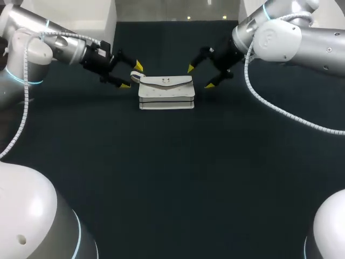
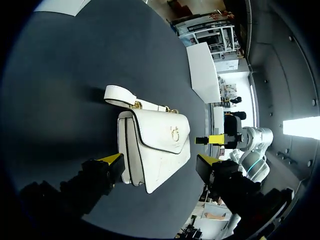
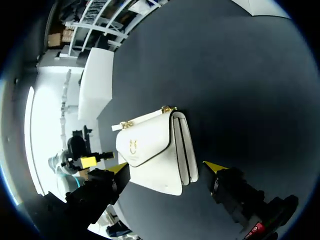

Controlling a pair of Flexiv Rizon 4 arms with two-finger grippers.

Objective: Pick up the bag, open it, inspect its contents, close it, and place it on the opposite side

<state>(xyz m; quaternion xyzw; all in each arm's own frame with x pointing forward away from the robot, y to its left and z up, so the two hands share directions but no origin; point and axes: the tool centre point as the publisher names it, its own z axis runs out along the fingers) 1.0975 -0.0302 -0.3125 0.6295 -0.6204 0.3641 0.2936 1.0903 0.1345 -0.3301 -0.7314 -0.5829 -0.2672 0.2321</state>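
At the far middle of the dark surface (image 1: 172,178), nearer its far edge than its near one, the white bag (image 1: 166,93) sits with its flap closed and a small gold clasp (image 1: 166,81) at the flap's centre. Its short strap (image 1: 135,77) loops out from the end facing my left arm.

The left end effector (image 1: 132,75) hangs at that end with its yellow-tipped fingers spread wide, holding nothing. The strap loop lies just by the upper tip, and whether they touch cannot be told. The right end effector (image 1: 199,76) hangs at the opposite end, likewise spread wide and gripping nothing, its tips just off the bag's corner.

In the left wrist view the bag (image 2: 155,150) lies ahead of and between the open fingers of the left end effector (image 2: 161,159), strap (image 2: 120,94) on its far side. The right wrist view shows the bag (image 3: 155,155) in the same way between the fingers of the right end effector (image 3: 167,167).

The two arms are the only things close to the bag, one at each end. Its long sides face bare dark surface, which runs broad towards the near edge.
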